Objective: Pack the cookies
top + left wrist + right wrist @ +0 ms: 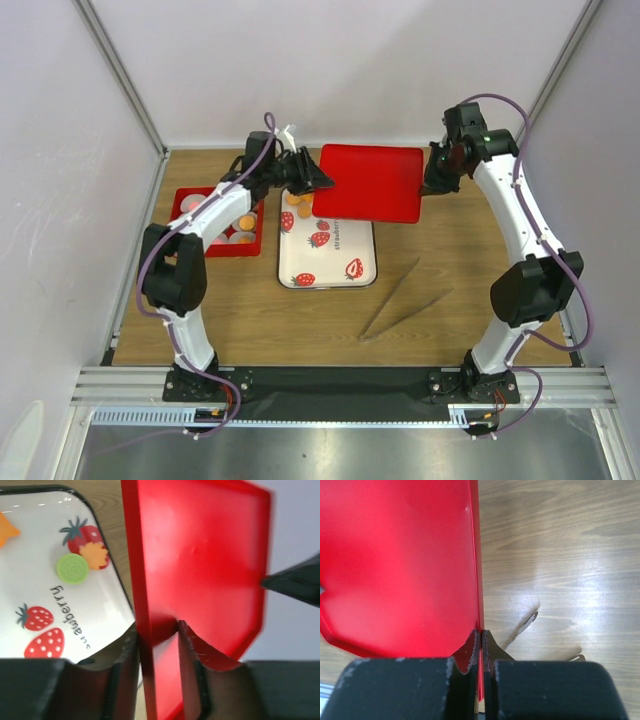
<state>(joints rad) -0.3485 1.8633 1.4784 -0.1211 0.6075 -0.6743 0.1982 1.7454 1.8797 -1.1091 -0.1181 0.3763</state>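
A flat red lid (368, 183) hangs in the air over the far end of the white strawberry tray (330, 265). My left gripper (322, 182) is closing on its left edge, fingers astride the rim in the left wrist view (157, 630). My right gripper (432, 185) is shut on its right edge (481, 632). The lid fills about half of both wrist views (200, 555) (395, 565). Orange cookies (296, 205) lie on the tray's far left corner. The left wrist view shows a green cookie (72, 568) and an orange one (94, 555) near the far right corner. The lid hides part of the tray.
A red box (185, 200) with pale round cups stands left of the tray, partly under my left arm. Metal tongs (400, 300) lie on the wooden table to the tray's right. Walls close in the far and side edges.
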